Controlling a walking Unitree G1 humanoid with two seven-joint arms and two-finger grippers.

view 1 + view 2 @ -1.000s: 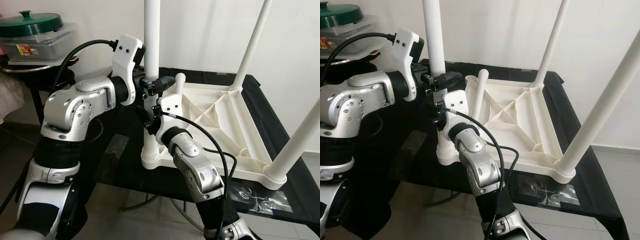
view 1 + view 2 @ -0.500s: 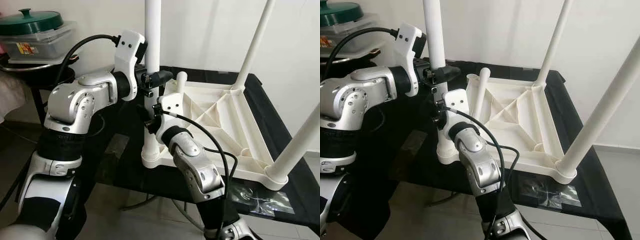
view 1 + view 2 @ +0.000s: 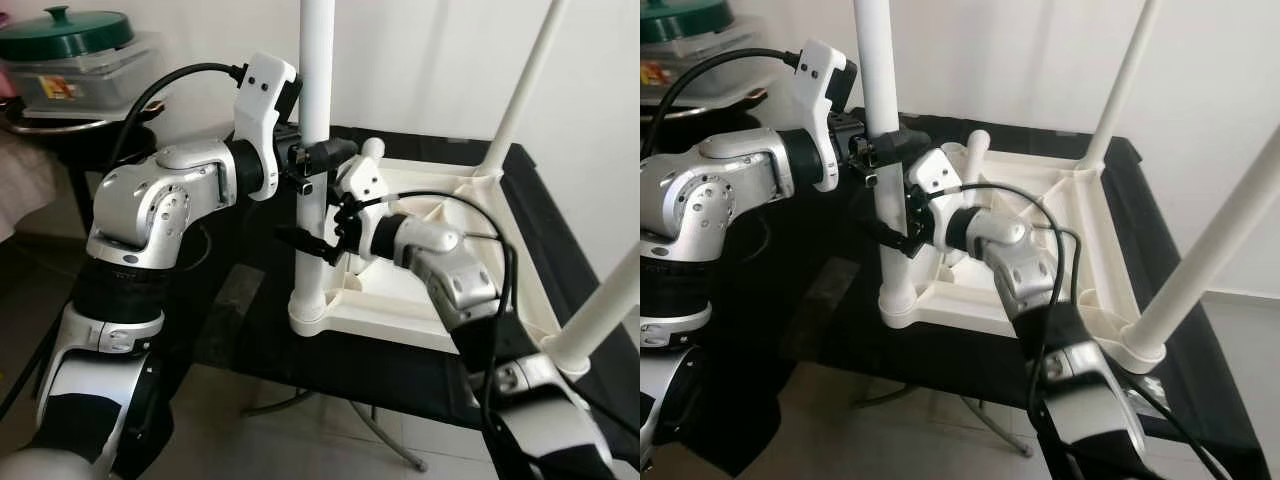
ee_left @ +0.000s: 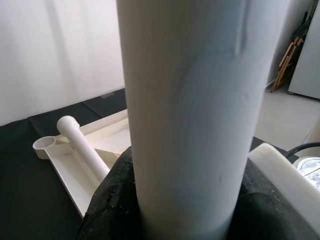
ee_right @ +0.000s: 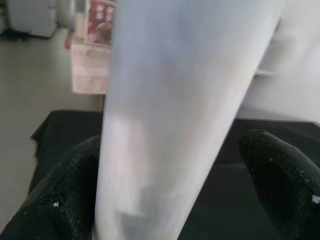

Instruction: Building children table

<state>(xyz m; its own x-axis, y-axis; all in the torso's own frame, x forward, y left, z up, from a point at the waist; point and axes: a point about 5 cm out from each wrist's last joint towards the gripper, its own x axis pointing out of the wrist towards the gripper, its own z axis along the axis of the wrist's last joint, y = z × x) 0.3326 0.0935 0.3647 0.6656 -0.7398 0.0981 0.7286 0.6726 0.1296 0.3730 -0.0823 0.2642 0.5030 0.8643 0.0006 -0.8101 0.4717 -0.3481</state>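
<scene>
White plastic children's table (image 3: 440, 270), upside down on a black tabletop (image 3: 250, 320), ribbed underside facing up with diagonal braces meeting at the middle. Three round white legs standing upright from corner sockets: near left leg (image 3: 316, 120), far leg (image 3: 525, 85), near right leg (image 3: 605, 305). A fourth leg (image 3: 973, 165), loose, lying slanted at the far left corner beside an open socket. Left gripper (image 3: 318, 155) clamped around the near left leg partway up, black fingers pressed to either side of the tube, silver left arm reaching in from the left. Right gripper (image 3: 318, 246) lower on the same leg, well above its socket, one black finger on each side of the tube; contact with the plastic cannot be told for sure. Behind the left arm, a green lidded pot (image 3: 65, 28) on a clear box.
</scene>
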